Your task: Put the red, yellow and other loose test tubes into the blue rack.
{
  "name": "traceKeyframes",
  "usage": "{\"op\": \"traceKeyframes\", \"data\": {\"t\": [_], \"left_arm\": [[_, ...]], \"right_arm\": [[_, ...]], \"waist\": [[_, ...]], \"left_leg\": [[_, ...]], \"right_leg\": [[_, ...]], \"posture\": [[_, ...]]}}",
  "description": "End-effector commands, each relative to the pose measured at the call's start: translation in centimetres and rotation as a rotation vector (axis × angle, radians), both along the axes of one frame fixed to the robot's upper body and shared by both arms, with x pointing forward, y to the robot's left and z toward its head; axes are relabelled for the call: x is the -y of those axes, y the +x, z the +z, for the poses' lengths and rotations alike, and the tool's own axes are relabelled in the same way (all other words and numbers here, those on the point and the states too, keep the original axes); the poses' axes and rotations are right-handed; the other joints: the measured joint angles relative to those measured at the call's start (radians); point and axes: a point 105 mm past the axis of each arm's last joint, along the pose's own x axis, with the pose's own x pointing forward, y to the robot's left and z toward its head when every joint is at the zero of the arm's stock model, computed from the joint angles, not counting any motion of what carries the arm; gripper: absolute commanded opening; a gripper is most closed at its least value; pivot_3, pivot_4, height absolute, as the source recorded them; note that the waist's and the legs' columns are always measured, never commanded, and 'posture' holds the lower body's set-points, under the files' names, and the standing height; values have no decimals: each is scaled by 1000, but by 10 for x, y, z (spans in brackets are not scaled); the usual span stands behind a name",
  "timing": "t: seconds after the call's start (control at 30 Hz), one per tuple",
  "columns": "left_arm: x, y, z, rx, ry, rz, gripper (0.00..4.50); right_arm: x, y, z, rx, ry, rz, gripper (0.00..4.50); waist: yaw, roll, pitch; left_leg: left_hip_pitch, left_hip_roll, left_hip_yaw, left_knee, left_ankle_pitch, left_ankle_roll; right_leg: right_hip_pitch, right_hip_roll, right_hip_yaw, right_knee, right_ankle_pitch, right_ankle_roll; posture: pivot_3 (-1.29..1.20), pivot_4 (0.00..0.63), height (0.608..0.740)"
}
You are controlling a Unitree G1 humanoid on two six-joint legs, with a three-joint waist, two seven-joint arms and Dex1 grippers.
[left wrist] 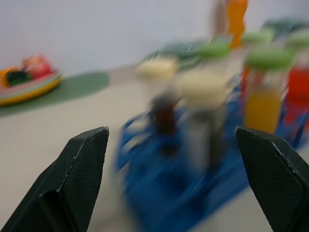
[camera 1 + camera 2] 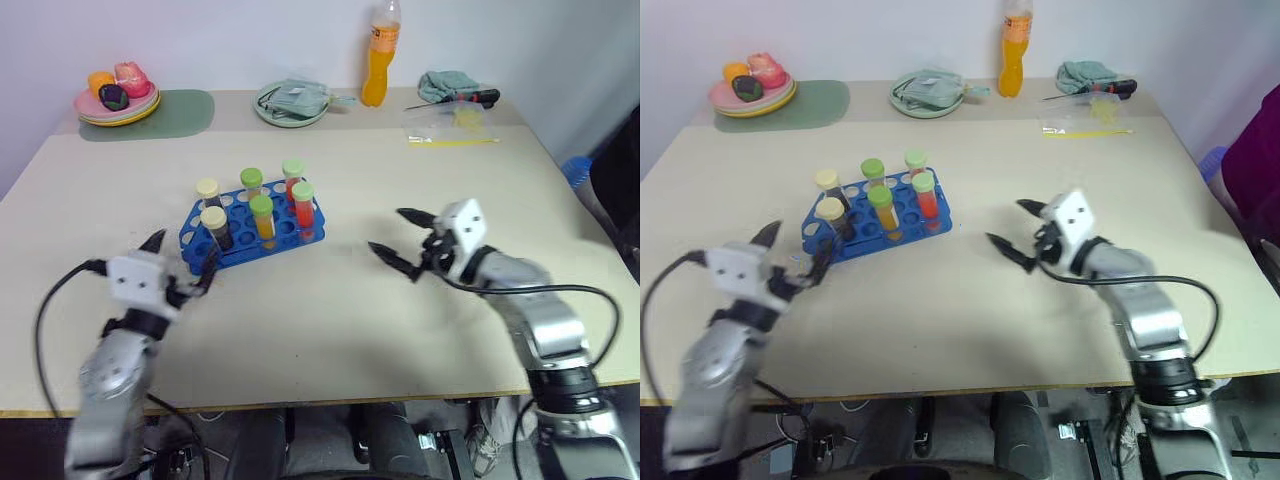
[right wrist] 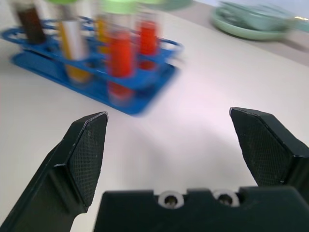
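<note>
The blue rack [image 2: 262,247] stands left of the table's middle, and several test tubes stand upright in it. Among them are a red one with a green cap [image 2: 304,205], a yellow one with a green cap [image 2: 263,222] and a dark brown one with a cream cap [image 2: 216,228]. My left gripper [image 2: 183,252] is open and empty, just off the rack's near left corner; the left wrist view has the rack [image 1: 164,193] straight ahead of its spread fingers. My right gripper [image 2: 388,232] hovers open and empty to the right of the rack, pointing toward it.
Along the back edge are a plate of toy food [image 2: 115,100] on a green mat [image 2: 185,112], a green bowl with a cloth [image 2: 292,103], a tall orange drink bottle [image 2: 378,60], a clear bag [image 2: 450,125] and a screwdriver [image 2: 478,97]. A person's sleeve [image 2: 1252,150] is at the right.
</note>
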Motion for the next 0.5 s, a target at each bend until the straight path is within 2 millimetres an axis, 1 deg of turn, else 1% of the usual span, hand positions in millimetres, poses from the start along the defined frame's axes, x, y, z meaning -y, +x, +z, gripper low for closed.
{"op": "traceKeyframes", "data": {"t": [0.03,0.1,0.17,0.3,0.5], "left_arm": [[-18,-14,6,-44,35,-23,4266],[-31,-20,-1,-108,64,-24,4266],[-37,-20,-5,-134,69,-27,4266],[-38,-15,-6,-132,84,-21,4266],[-31,-10,-7,-118,72,-31,4266]], "right_arm": [[30,-9,16,4,20,-40,4500],[50,-18,12,-35,-17,-63,4500],[57,-22,8,-60,-43,-72,4500],[60,-26,3,-73,-63,-68,4500],[55,-19,5,-54,-62,-66,4500]], "waist": [[2,0,0],[3,0,0],[2,0,0],[-1,1,0],[-1,1,0]], "left_leg": [[0,0,0,0,0,0],[0,0,1,0,0,0],[0,0,1,0,0,0],[0,1,2,0,0,0],[0,1,2,0,0,0]], "right_leg": [[0,0,0,-1,0,-1],[1,0,0,-2,-1,-2],[1,-1,0,-2,-1,-2],[1,1,0,-2,-1,-2],[1,1,0,-2,-1,-2]], "posture": [[0,150,740],[0,150,740],[0,150,740],[0,150,740],[0,150,740]]}}
